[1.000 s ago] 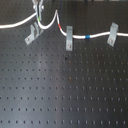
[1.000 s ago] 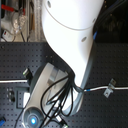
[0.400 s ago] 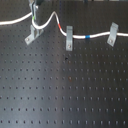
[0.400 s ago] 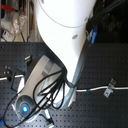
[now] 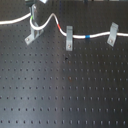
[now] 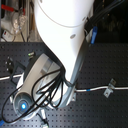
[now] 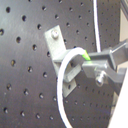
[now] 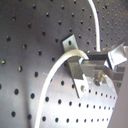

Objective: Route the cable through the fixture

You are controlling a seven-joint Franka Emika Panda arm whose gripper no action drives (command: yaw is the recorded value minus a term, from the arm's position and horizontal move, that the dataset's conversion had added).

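The white cable (image 5: 52, 19) runs across the board's far side in the first exterior view. Its red band (image 5: 61, 27) and blue band (image 5: 89, 36) lie to the right. The silver-grey fixture (image 5: 33, 34) stands at the far left. My gripper (image 5: 35, 11) hangs just above it, shut on the cable at its green band (image 7: 86, 56). In both wrist views the cable loops from my fingers (image 7: 107, 59) over the top of the fixture (image 7: 61, 49), also shown in the second wrist view (image 8: 74, 49). Whether the cable sits in the slot is unclear.
Two narrower grey clips (image 5: 69, 39) (image 5: 113, 34) hold the cable further right in the first exterior view. In the second exterior view the white arm (image 6: 62, 35) and its black hoses hide most of the board; one clip (image 6: 110, 89) shows at the second exterior view's right.
The gripper with the cable has shifted slightly over the fixture. In the second exterior view the arm has swung lower and toward the second exterior view's left.
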